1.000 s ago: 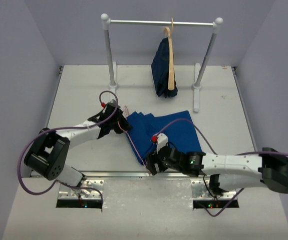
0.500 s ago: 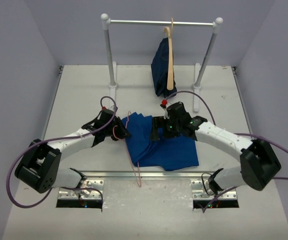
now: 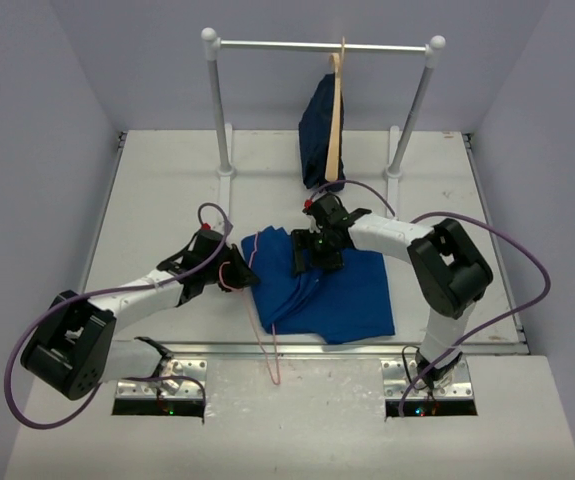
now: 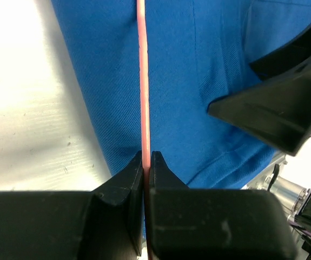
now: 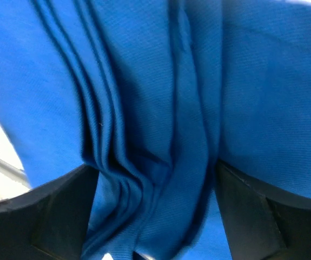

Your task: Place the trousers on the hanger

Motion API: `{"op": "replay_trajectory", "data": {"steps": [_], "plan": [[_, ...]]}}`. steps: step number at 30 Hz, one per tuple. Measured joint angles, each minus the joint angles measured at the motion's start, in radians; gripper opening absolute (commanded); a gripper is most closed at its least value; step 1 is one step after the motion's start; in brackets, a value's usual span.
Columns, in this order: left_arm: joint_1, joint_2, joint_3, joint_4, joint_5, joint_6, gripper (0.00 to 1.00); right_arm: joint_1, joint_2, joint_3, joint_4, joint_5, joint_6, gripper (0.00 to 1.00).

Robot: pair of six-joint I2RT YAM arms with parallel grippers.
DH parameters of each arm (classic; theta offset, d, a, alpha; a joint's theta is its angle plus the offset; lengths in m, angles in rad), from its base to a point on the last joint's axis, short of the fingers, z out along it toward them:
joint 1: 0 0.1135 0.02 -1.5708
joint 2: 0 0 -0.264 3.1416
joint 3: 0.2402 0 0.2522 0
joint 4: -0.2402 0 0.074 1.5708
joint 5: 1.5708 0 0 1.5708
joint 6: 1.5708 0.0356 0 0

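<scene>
- At the far side of the table (image 3: 157, 190) stands a clothes rack (image 3: 322, 45). A pale wooden hanger (image 3: 337, 110) hangs from its rail, carrying a dark navy garment (image 3: 315, 125).
- The trousers (image 3: 352, 300) lie folded on the table between my two arms, towards the front edge, well apart from the rack.
- My left gripper (image 4: 146, 158) is clenched on the hanger (image 4: 142, 76). Its thin pink wire runs straight out from my fingertips along the left side of the blue cloth.
- The wire's near end pokes past the table's front edge.
- My right gripper (image 5: 155, 184) is spread wide, low over the trousers' upper left part. Bunched folds lie between the fingers, unpinched.
</scene>
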Motion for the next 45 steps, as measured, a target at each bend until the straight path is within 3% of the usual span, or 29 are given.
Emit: {"op": "replay_trajectory", "data": {"steps": [5,11,18,29,35,39,45], "plan": [[0.000,-0.004,-0.022,0.027,0.005,-0.004,0.00,0.026,0.036,0.022,0.014,-0.049,0.014,0.31],[0.000,-0.016,-0.039,0.039,-0.012,-0.011,0.00,0.054,0.030,0.015,0.065,-0.102,0.034,0.00],[0.000,-0.036,-0.037,0.020,-0.068,-0.033,0.00,0.063,-0.066,-0.069,0.147,-0.134,0.050,0.00],[0.009,0.002,0.120,-0.084,-0.168,-0.030,0.00,0.094,-0.610,-0.314,0.174,-0.051,0.038,0.00],[0.023,0.097,0.190,-0.087,-0.173,0.001,0.00,0.089,-0.867,-0.524,0.056,0.079,0.040,0.00],[0.023,0.169,0.223,-0.096,-0.154,0.012,0.00,0.036,-1.025,-0.557,-0.080,0.161,0.034,0.00],[0.023,0.226,0.244,-0.085,-0.073,0.037,0.00,-0.135,-0.977,-0.514,-0.189,0.183,-0.005,0.00]]}}
